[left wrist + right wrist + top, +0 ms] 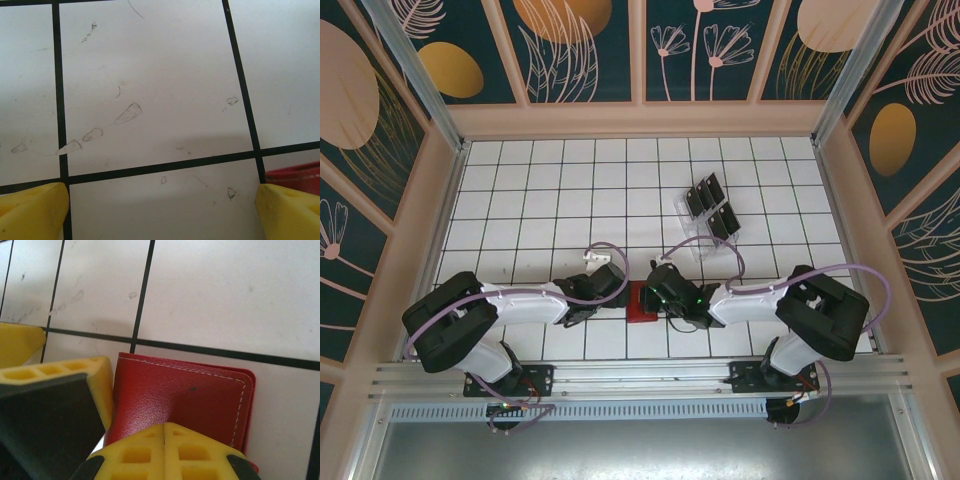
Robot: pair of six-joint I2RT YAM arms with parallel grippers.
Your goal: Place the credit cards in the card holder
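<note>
Down at the near edge, the left gripper [160, 202] is hanging low over the white gridded table [150, 75]. Its yellow fingers [32, 210] are standing wide apart with nothing between them, and the red card holder [296, 176] is peeking in just beside the right-hand one. The right gripper [127, 422] is sitting right on that card holder, both fingers shut together over its near edge. The red cover is lying folded shut with its white stitching facing up. The close view is crowding everything here, but those fingers are not pinching the leather. From above, the card holder is lying on the table between the two grippers, close to the front. Farther back and to the right, the black credit cards [710, 205] are standing tilted in a clear plastic tray [692, 243], well apart from the card holder.
</note>
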